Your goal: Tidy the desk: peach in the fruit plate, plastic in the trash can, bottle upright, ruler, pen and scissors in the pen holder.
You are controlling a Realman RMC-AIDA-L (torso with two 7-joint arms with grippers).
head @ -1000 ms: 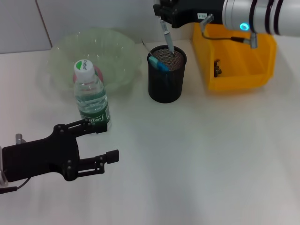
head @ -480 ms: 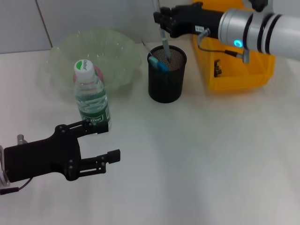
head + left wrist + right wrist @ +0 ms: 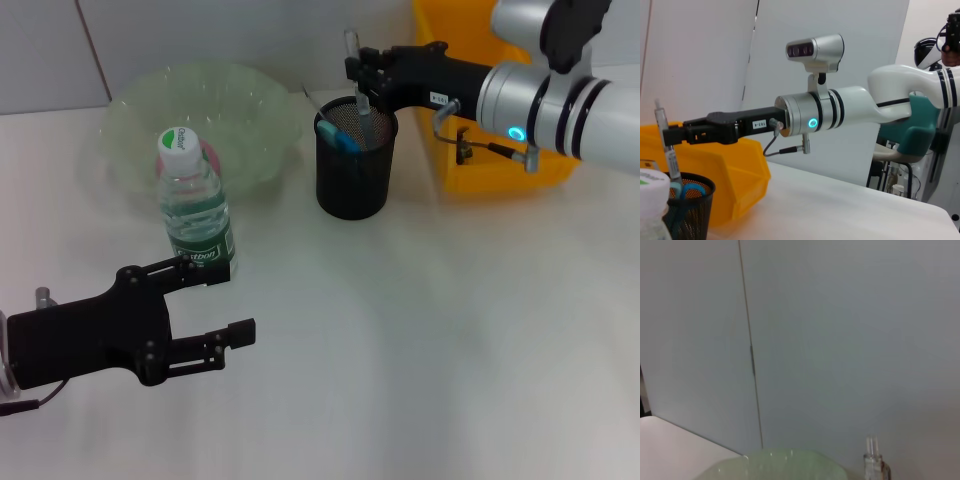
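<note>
Pen upright in the holder, right gripper clamped on it.
Left gripper (image 3: 215, 312) hovers above the table, fingers apart, beside the upright bottle (image 3: 195, 205). Right gripper (image 3: 362, 80), arm reaching level, pinches the pen (image 3: 358, 88) standing in the pen holder (image 3: 354, 160).

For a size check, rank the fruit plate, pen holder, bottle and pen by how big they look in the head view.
1. Fruit plate, the widest by far.
2. Bottle and pen holder look about alike; the bottle is taller and nearer the camera, the holder wider, so unranked.
3. Pen, thin, held by the right gripper.
</note>
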